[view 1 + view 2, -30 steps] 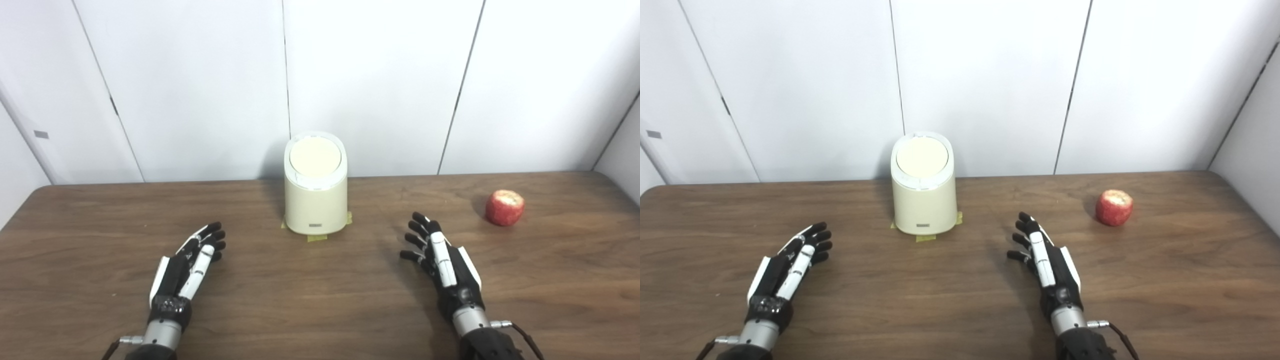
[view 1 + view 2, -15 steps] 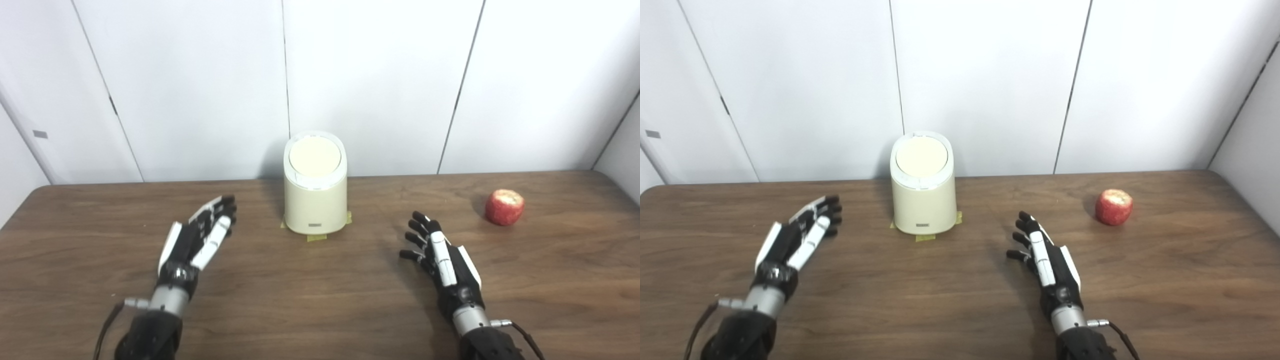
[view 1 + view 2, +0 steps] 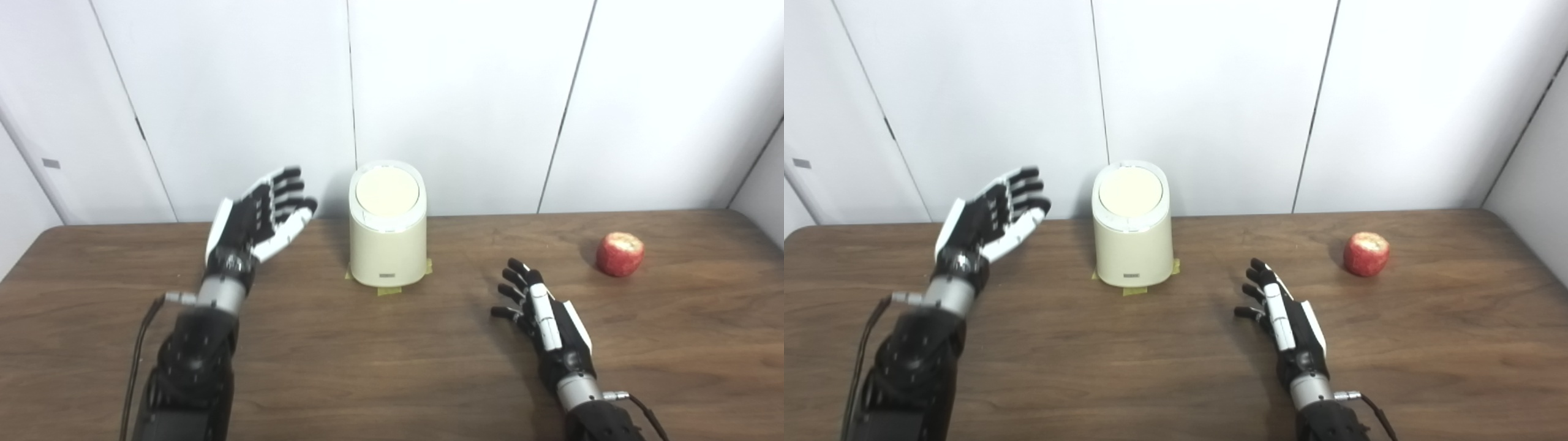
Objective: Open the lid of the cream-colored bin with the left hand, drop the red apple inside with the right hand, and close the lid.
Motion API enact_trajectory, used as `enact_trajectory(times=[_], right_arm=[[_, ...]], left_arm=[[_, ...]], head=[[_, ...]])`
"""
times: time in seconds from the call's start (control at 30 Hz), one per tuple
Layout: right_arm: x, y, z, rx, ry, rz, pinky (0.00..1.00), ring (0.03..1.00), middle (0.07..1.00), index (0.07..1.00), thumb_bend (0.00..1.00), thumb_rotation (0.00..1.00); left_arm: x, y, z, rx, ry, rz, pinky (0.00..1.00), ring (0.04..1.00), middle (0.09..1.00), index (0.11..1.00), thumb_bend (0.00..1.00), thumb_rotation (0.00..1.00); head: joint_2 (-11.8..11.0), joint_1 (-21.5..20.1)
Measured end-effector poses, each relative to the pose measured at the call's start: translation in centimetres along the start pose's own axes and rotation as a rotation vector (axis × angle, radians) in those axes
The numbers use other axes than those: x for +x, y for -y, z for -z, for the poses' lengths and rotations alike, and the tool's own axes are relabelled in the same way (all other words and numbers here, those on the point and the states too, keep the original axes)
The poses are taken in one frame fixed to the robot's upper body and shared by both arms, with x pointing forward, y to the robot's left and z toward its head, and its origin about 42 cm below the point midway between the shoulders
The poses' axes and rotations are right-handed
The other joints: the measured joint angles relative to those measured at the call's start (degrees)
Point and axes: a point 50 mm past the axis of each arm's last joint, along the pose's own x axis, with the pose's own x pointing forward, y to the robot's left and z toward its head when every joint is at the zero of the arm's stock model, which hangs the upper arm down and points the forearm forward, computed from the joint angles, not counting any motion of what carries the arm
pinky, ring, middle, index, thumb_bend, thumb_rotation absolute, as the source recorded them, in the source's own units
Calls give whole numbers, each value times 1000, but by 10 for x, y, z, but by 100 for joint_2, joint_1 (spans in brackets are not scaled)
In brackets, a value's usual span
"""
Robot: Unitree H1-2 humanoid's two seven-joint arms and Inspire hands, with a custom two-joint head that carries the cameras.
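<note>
Right of the raised, empty, spread left hand (image 3: 260, 217), the cream-colored cylindrical plastic bin (image 3: 387, 242) is seen lidded, and the red apple (image 3: 620, 253) ungrasped, well beyond the empty, spread right hand (image 3: 545, 318) on the brown wooden desk (image 3: 367, 355).

1. Wall (image 3: 465, 92): white panels w/ thin dark vertical seams, fills upper half of frame.
2. Small grey tag (image 3: 51, 163) on panel, far left.
3. Table (image 3: 380, 367): dark wood-grain top, lower half; rounded corners at back.
4. Light: even, soft shadows.
</note>
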Motion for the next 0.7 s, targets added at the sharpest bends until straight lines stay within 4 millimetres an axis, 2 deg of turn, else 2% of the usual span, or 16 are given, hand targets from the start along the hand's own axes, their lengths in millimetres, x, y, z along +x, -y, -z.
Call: enact_trajectory(times=[0.07,0.2,0.37,0.47,0.7], right_arm=[[0,0,0,-1,1,0,733,871,903,909,471,1000],[1,0,0,-3,2,3,724,868,899,910,468,1000],[1,1,0,-3,3,5,718,865,897,910,466,1000],[1,0,0,-3,4,4,717,866,895,911,456,1000],[1,0,0,-1,5,5,711,863,894,909,460,1000]], left_arm=[[12,1,-6,48,6,14,782,823,843,861,649,279],[38,2,-15,129,5,51,760,838,857,880,747,241],[70,6,-34,166,23,86,797,859,873,882,904,103],[84,13,-43,195,24,135,803,880,901,901,933,72],[115,27,-56,311,-1,201,777,881,904,925,951,83]], head=[[-17,9],[-26,26],[-35,35],[-44,26],[-70,18]])
